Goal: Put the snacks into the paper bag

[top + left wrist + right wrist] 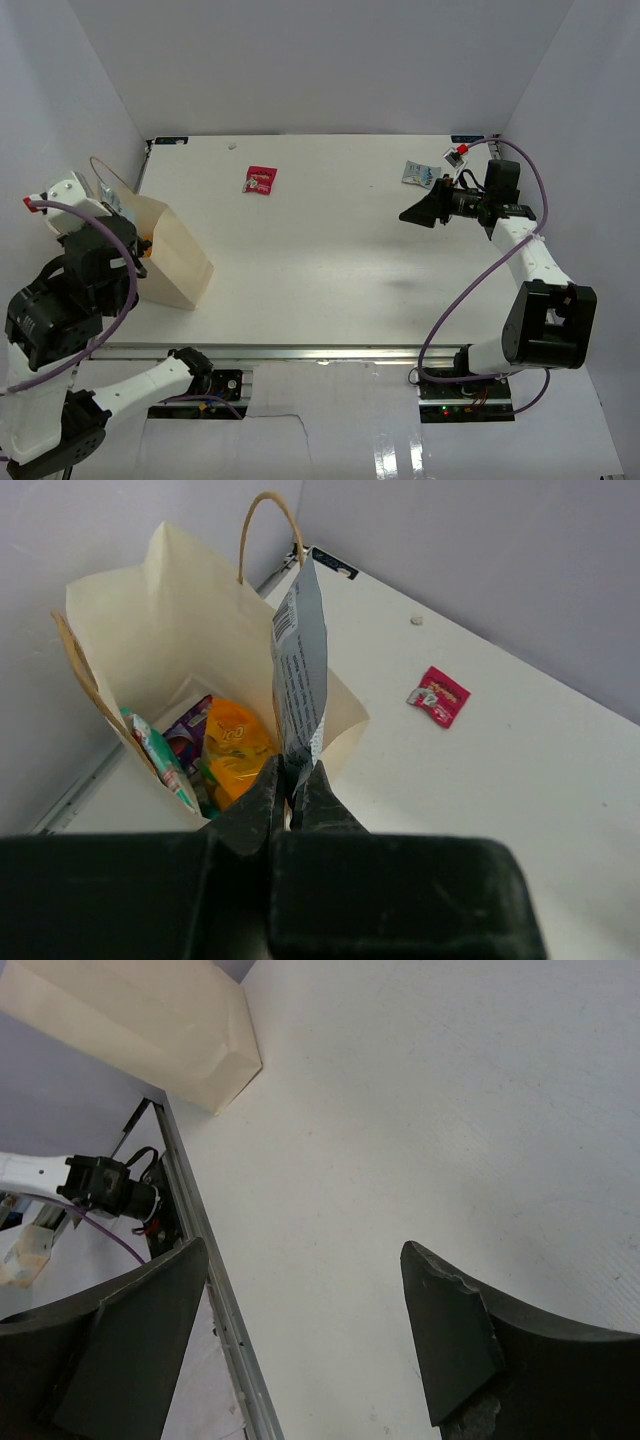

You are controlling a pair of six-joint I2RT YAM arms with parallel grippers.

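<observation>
Top external: high at near side, facing down and forward, far off, with whole table (330,250) in frame. Left wrist: close above paper bag (190,620) mouth, looking down into it — silver-blue packet (300,670) right before lens. Right wrist: over table, facing back across it toward near-left edge rail (215,1290). Shared: bag in all three; red packet (260,181) in top and left-wrist views.

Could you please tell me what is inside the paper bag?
Inside the paper bag: an orange packet, a teal-and-white packet and a purplish one. Anything beneath them is covered. The left pincer's silver-blue packet hides the right side.
</observation>
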